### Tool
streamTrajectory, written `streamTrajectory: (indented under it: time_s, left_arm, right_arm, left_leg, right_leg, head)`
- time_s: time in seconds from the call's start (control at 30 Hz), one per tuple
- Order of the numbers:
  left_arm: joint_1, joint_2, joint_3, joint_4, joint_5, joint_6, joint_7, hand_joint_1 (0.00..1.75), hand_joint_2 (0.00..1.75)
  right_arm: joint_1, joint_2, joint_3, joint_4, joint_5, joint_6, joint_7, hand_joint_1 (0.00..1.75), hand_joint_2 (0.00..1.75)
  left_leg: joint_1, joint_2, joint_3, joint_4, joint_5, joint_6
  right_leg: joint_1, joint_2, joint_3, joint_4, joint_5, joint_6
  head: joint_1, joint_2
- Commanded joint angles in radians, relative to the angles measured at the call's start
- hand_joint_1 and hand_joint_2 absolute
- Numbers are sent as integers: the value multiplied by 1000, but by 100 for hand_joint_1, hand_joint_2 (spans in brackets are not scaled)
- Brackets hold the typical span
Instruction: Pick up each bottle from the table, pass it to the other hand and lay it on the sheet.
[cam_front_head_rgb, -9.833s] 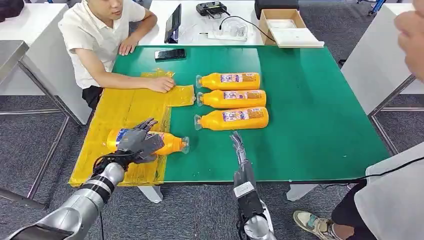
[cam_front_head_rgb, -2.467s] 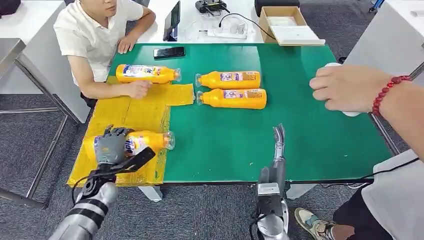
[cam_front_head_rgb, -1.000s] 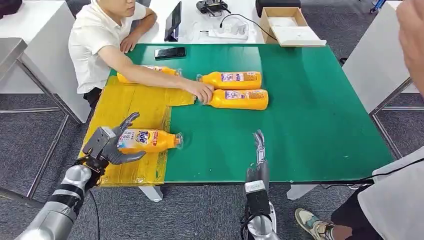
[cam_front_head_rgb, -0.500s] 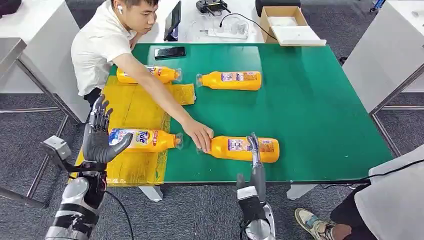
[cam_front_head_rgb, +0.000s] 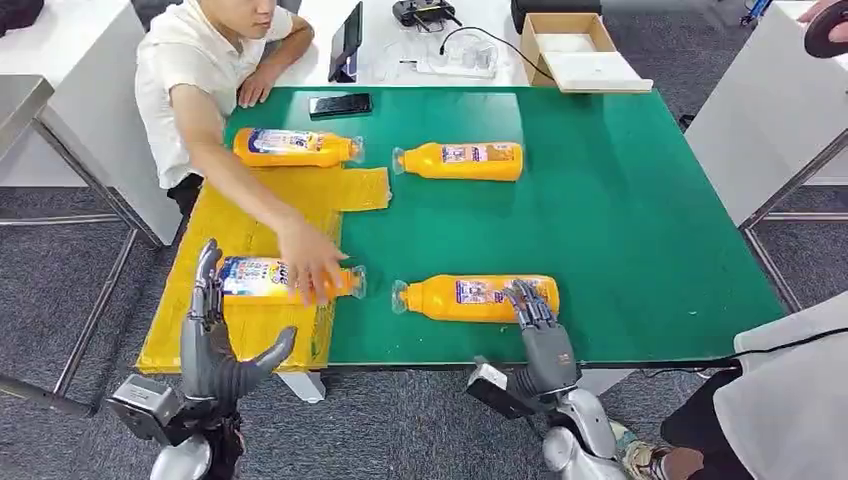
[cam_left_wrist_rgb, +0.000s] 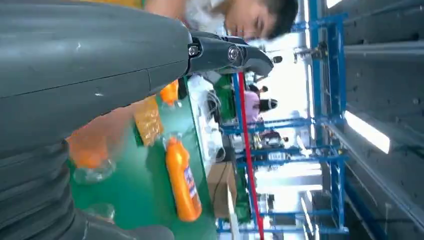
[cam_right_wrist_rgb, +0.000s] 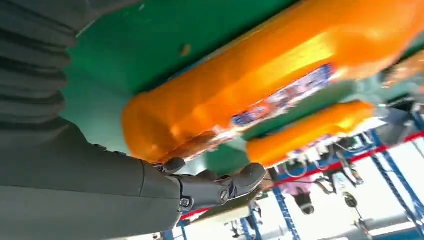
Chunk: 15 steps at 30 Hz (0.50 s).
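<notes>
Since the near bottle lies on the green table with its long axis 3-to-9, cap at 9, your right hand is nearer: it sits at the base end, fingers over it, not visibly gripping. Bottle is at the hand's 11. Left hand is open, empty, by the sheet.

We log: left hand dark grey, long segmented fingers, thick thumb, grey box at its wrist | right hand the same grey, darker fingers, boxy module beside the wrist, silver forearm below | wrist views: ribbed grey cover, small screws at a finger base
</notes>
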Motion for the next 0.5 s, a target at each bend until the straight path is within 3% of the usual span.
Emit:
streamTrajectory:
  time_s: [0.03,0.13,0.33,0.5]
  left_arm:
    - [3,4,-87,-2,-10,-9,-3,0,175]
    - [-7,2,-110,10,-19,11,-12,0,175]
    - [-12,0,-113,25,-13,17,-7,0,175]
    - [-25,-6,-116,40,137,-80,92,0,175]
  right_arm:
    - [-136,-43,4,176,89,4,63,0,175]
    - [-205,-44,27,220,167,-5,90,0,175]
    - [-234,-46,42,234,201,-4,113,0,175]
    - [-264,-46,21,277,202,-16,135,0,175]
  left_leg:
    - [0,1,2,-1,-1,-1]
    - [1,4,4,0,-2,-1]
    - [1,1,3,-1,-1,-1]
    - [1,2,5,-1,-1,-2]
  right_leg:
    - [0,0,2,0,0,-1]
    - [1,3,3,0,-1,-2]
    - [1,0,4,-1,-1,-2]
    - [1,0,5,0,-1,-2]
  head:
    - [0,0]
    - [0,0]
    - [0,0]
    - [0,0]
